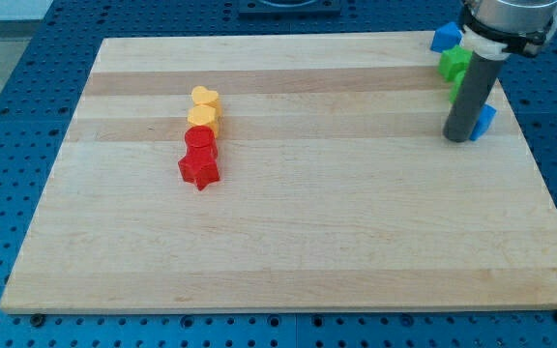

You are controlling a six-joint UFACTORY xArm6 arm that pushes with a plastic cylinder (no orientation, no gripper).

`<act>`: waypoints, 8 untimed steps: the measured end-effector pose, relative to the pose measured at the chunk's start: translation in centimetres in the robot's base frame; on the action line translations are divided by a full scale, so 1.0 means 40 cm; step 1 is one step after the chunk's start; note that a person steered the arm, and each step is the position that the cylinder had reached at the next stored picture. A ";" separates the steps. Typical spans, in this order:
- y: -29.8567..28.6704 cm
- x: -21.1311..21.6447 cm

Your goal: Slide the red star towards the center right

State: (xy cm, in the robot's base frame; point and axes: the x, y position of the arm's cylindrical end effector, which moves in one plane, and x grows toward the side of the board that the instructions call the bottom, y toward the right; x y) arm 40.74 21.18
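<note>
The red star (199, 170) lies on the wooden board (288, 242) left of centre, at the bottom of a short column of blocks. Directly above it sits a red round block (200, 142), then a yellow block (202, 118) and a yellow heart (205, 98). My tip (458, 137) rests on the board near the view's upper right, far to the right of the red star and slightly above its height. It stands against a blue block (485, 120).
A blue block (445, 38) lies at the board's top right corner. A green block (454, 64) and another green piece (455, 90) sit just above and behind the rod. A blue perforated table surrounds the board.
</note>
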 end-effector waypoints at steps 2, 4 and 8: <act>-0.019 0.009; -0.156 0.125; -0.661 0.306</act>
State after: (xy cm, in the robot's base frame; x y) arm 52.97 -5.24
